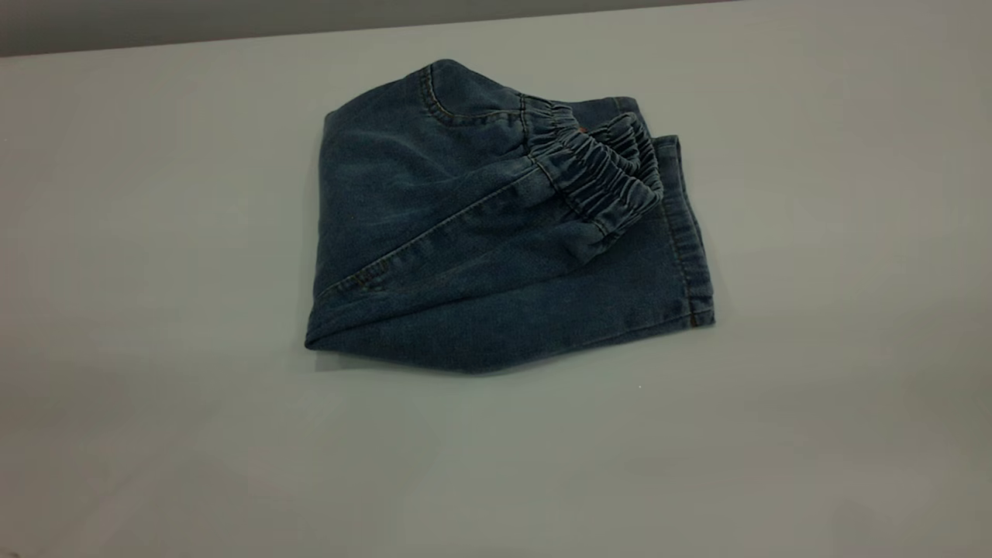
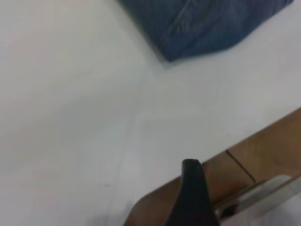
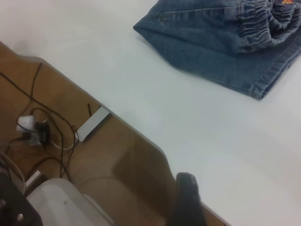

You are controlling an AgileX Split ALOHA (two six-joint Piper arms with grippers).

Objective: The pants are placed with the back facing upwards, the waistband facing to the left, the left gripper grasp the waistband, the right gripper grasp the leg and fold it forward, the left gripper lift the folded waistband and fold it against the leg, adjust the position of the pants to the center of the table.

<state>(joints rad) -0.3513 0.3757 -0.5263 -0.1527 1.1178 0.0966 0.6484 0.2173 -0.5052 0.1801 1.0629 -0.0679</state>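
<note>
The blue denim pants (image 1: 496, 232) lie folded in a compact bundle in the middle of the white table (image 1: 155, 310). The ruched waistband (image 1: 597, 170) is on top, turned over onto the leg (image 1: 620, 302), whose stitched hem runs along the bundle's right edge. Neither arm shows in the exterior view. The left wrist view has only a black tip of my left gripper (image 2: 193, 197), held back over the table's edge with a corner of the pants (image 2: 211, 23) far off. My right gripper (image 3: 186, 200) likewise shows as one black tip by the table's edge, well away from the pants (image 3: 221, 42) and waistband (image 3: 263, 23).
Bare tabletop surrounds the pants on all sides. Beyond the table's edge is brown wooden floor (image 2: 263, 150) with a metal bar (image 2: 263, 193). On the right arm's side, cables and a plug block (image 3: 33, 129) lie on the floor beside a pale casing (image 3: 61, 202).
</note>
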